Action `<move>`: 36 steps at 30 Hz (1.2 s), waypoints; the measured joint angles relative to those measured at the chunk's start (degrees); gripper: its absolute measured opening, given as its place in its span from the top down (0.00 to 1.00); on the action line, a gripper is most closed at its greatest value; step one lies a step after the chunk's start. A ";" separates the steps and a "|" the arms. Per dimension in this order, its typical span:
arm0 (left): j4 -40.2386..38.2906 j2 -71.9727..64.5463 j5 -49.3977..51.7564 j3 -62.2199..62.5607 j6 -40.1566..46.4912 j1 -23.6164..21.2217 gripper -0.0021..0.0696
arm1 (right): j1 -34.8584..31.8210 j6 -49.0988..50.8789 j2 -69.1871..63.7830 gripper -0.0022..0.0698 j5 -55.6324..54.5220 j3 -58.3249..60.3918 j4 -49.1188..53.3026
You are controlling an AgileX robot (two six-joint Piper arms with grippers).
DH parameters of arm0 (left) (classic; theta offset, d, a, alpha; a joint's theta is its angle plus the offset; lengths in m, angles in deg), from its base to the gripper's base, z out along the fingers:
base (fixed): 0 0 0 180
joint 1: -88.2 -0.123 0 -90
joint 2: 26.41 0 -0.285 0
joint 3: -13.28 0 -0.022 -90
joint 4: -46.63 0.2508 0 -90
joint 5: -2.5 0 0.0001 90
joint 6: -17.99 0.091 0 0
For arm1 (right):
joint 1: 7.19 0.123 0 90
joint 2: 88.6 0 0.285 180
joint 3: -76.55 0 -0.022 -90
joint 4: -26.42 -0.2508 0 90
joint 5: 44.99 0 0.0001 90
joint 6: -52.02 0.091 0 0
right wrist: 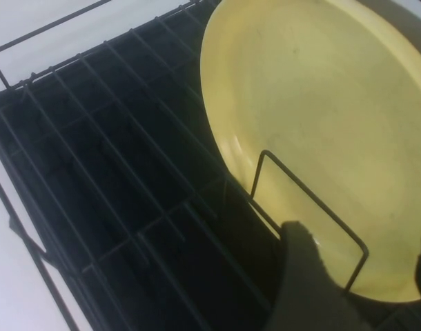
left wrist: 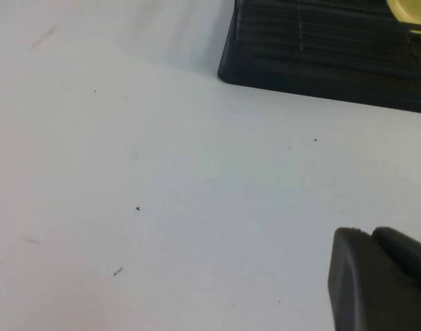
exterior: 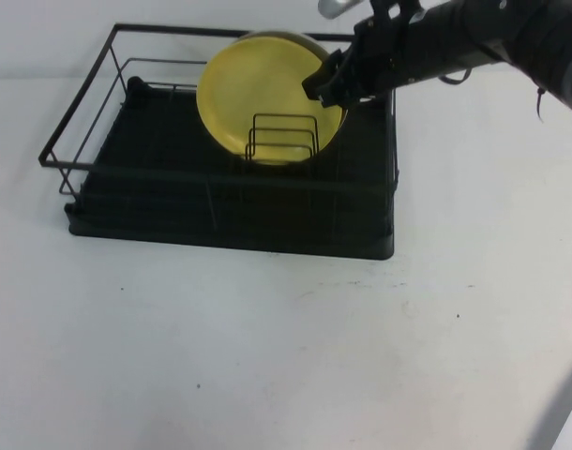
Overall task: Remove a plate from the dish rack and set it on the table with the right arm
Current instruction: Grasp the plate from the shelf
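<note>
The counter (exterior: 286, 356) is a broad, flat white surface, matte, marked with small dark specks and faint scuffs; nothing of the room beyond it can be made out. Toward the far side sits the dish rack (exterior: 173, 197), a rectangular frame of thin black wire on a ribbed black tray base, with small upright wire dividers (exterior: 284, 136) near its middle. The plate (exterior: 258, 94) stands on edge in the rack, leaning back against the far rail behind the dividers. It is round, plain pale yellow, smooth and slightly glossy, with a low raised rim. The right arm (exterior: 474, 37), black and cloth-covered with a silver-grey part, reaches in from the right; the right gripper (exterior: 335, 82) is at the plate's right edge, jaws spread apart with the rim between them, not clamped. The left gripper (left wrist: 379, 279) hovers low over bare counter near the rack's corner; its jaws are together, with nothing between them.
</note>
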 joint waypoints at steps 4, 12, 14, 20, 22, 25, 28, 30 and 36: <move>0.00 0.00 0.00 0.00 0.00 0.00 0.98 | 0.00 -2.30 0.00 0.53 0.00 0.00 0.21; 0.00 0.00 0.00 0.00 0.00 0.00 0.98 | 0.00 -11.53 -0.19 0.53 -3.92 0.00 -0.16; 0.00 0.00 0.00 0.00 0.00 0.00 0.98 | 0.00 -13.87 -0.76 0.53 -4.78 0.00 -1.62; 0.00 0.00 0.00 0.00 0.00 0.00 0.98 | 0.00 -18.41 -3.61 0.53 -6.18 -0.04 -4.49; 0.00 0.00 0.00 0.00 0.00 0.00 0.98 | 0.00 -18.80 -4.16 0.53 -7.04 -0.04 -4.71; 0.00 0.00 0.00 0.00 0.00 0.00 0.98 | 0.00 -19.04 -4.38 0.53 -8.60 -0.04 -5.04; 0.00 0.00 0.00 0.00 0.00 0.00 0.98 | 0.00 -19.17 -4.38 0.53 -10.65 -0.04 -6.20; 0.00 0.00 0.00 0.00 0.00 0.00 0.98 | 0.00 -19.26 -4.38 0.53 -11.28 -0.04 -6.54; 0.00 0.00 0.00 0.00 0.00 0.00 0.98 | 0.00 -21.00 -4.38 0.53 -13.81 -0.04 -7.36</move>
